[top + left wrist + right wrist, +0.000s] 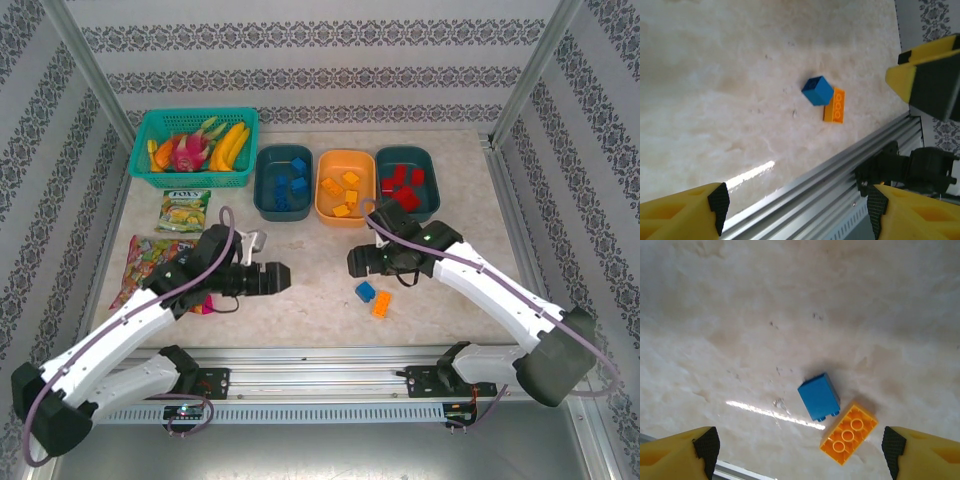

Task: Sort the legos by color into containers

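Two loose legos lie on the table in front of the containers, a blue brick (pixel 365 291) and an orange brick (pixel 382 304) touching it. The orange one (pixel 849 433) lies with its hollow underside up, beside the blue one (pixel 819 396). My right gripper (pixel 352 263) hangs open just above them, and both sit below its spread fingers (pixel 800 445). My left gripper (pixel 287 277) is open and empty (pixel 797 202), to the left of the bricks (pixel 817 90). Blue legos fill the left teal tub (pixel 259 185), orange ones the orange tub (pixel 345 222), red ones the right teal tub (pixel 434 180).
A turquoise basket of fruit (pixel 195 148) stands at the back left. Snack packets (pixel 184 211) lie in front of it, by my left arm. An aluminium rail (pixel 330 352) runs along the near table edge, close to the loose bricks.
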